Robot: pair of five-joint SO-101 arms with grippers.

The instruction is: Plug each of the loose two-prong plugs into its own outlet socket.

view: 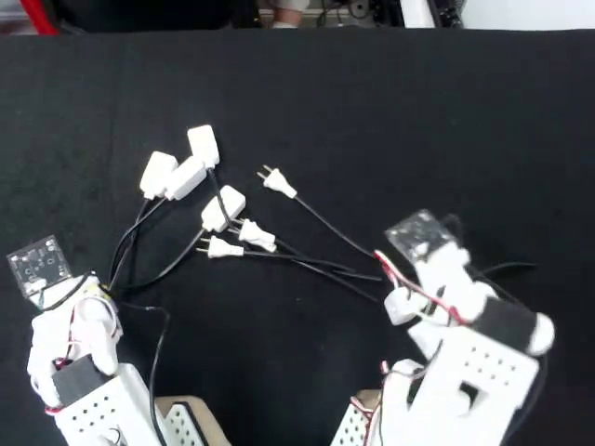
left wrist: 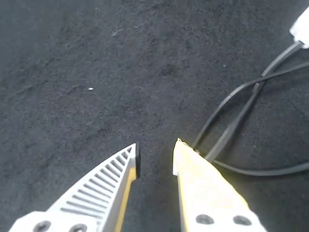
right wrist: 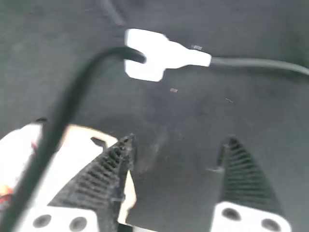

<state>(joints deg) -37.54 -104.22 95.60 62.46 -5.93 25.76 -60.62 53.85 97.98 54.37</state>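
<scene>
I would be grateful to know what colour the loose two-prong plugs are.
White. The plugs show best in the high view, against the black table.

Soft, even light from above falls on the matte black cloth surface (view: 372, 111), which soaks it up and shows hardly any shadows. The white plastic two-prong plugs (view: 226, 247) and white plastic arm shells (view: 474, 362) glare bright, their detail washed out against the dark.

Black cloth table (view: 418, 111); red obj (view: 37, 13) at far-left corner; tan board (view: 191, 409) at near edge.
</scene>
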